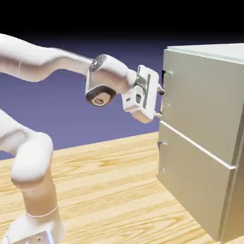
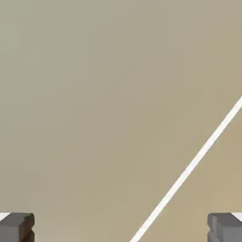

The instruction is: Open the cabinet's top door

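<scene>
Cabinet: we see a large boxy pale grey-green cabinet (image 1: 205, 138) standing on the pale wooden plank table (image 1: 109, 190), at the exterior view's right, its front turned toward the arm.
Top door: the taller flat grey-green panel, the top door (image 1: 200, 102), takes the upper part of that front; the shorter grey-green panel (image 1: 190, 181) sits below it, and a thin seam parts the two. The door looks flush with the cabinet, so we judge it not yet opened.
Handle: a small vertical bar handle (image 1: 163, 90) stands on the door's edge nearest the arm, the natural place to pull from.
Arm: the white jointed robot arm (image 1: 57, 64) rises from the lower left and reaches level toward the door, probably so that the fingers can straddle the upright bar.
Pincer: the white two-finger pincer (image 1: 161, 102) is spread wide and holds nothing. In the exterior view its fingertips (image 1: 159, 114) are at the handle; we cannot tell whether they touch it.
Hand view: flat grey-green panel fills the picture, crossed by a bright diagonal line at lower right, likely the seam, slanted because the wrist is rolled. Two grey tips sit far apart at the bottom corners with nothing between them.
Step in hand: we judge this the approach to the handle, before any squeeze.
</scene>
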### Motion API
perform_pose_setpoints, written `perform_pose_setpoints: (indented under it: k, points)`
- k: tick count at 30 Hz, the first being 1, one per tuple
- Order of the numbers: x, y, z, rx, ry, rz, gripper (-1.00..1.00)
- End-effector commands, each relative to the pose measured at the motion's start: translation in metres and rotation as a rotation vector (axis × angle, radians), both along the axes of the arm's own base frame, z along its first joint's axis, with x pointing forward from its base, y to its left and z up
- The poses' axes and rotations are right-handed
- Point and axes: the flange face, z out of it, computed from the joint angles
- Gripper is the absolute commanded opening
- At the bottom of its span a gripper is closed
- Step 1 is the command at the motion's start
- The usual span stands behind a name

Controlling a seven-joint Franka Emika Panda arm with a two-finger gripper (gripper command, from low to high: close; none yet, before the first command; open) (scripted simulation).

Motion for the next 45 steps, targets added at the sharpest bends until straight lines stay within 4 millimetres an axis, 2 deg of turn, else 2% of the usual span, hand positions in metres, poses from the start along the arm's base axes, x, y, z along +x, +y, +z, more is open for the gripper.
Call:
perform_pose_setpoints:
  k: [1, 12, 22, 32, 44, 45]
  points:
    - [-0.001, 0.001, 0.002, 0.044, -0.012, -0.027, 0.0]
    - [-0.014, 0.016, 0.016, 0.536, -0.145, -0.273, 0.0]
    - [-0.017, 0.042, 0.013, 0.991, -0.253, -0.43, 0.0]
    - [-0.009, 0.074, -0.007, 1.45, -0.334, -0.532, 0.0]
    - [0.016, 0.11, -0.05, 2.004, -0.387, -0.597, 0.0]
    - [0.016, 0.111, -0.051, 2.009, -0.387, -0.597, 0.0]
